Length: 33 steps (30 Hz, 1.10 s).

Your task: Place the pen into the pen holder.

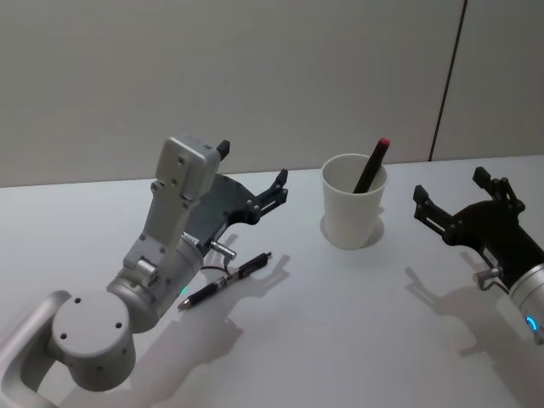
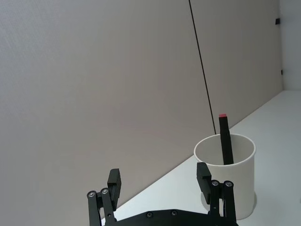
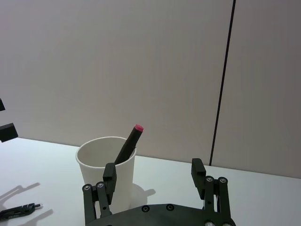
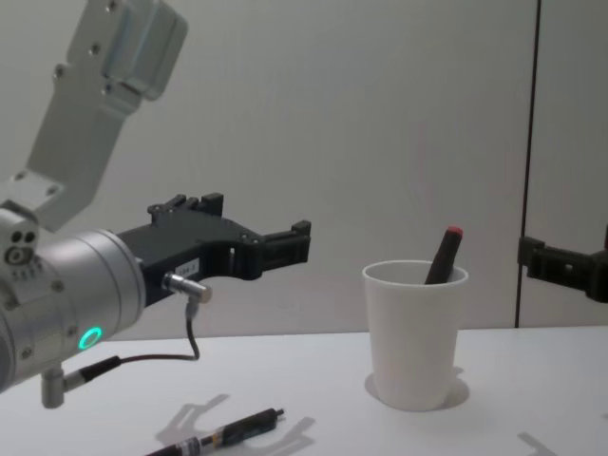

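OPERATOR: Fingers (image 2: 114,182) spread wide on my left gripper (image 1: 252,163), empty, hovering above the table (image 1: 340,340) at 9 o'clock from the cup (image 1: 353,212).

DESK: And the pen?

OPERATOR: One black pen (image 1: 225,280) lies flat on the table at 8 o'clock from the cup, below my left gripper. A red-tipped pen (image 1: 371,170) leans inside the cup, red end above the rim. My right gripper (image 1: 450,187) hangs at 3 o'clock from the cup, equally wide, empty.
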Each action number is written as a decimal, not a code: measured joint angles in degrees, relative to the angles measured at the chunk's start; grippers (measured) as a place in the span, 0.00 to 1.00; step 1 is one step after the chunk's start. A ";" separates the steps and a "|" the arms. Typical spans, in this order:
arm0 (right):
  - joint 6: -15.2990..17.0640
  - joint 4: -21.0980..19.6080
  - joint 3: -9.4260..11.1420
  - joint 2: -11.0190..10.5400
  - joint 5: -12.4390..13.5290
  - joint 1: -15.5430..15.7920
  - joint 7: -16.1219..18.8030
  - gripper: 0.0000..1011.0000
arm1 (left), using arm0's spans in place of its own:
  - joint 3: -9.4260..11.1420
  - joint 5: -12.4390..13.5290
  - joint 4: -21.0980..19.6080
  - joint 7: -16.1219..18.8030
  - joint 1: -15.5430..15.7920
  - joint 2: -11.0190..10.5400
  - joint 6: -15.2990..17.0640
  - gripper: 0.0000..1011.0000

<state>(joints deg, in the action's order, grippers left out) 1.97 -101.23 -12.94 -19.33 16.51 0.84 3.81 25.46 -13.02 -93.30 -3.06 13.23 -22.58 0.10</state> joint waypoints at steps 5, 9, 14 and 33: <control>-0.02 0.00 0.00 0.00 -0.02 0.00 0.01 0.99 | -0.66 -1.79 -0.76 -1.94 -0.71 -1.18 -0.01 0.99; -0.03 0.00 0.00 0.00 -0.04 0.00 0.02 0.99 | -1.17 -3.25 -1.45 -3.10 -1.42 -2.17 0.36 0.99; -0.03 0.00 0.00 0.00 -0.05 0.00 0.02 0.99 | -1.85 -4.92 -2.28 -4.43 -2.16 -3.48 1.05 0.99; -0.03 0.00 0.01 0.00 -0.05 0.00 0.02 0.99 | -4.02 -9.86 -3.89 -12.38 -4.01 -7.89 4.77 0.99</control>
<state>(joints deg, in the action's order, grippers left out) 1.95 -101.23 -12.94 -19.33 16.46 0.84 3.83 21.44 -22.88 -97.19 -15.44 9.22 -30.47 4.88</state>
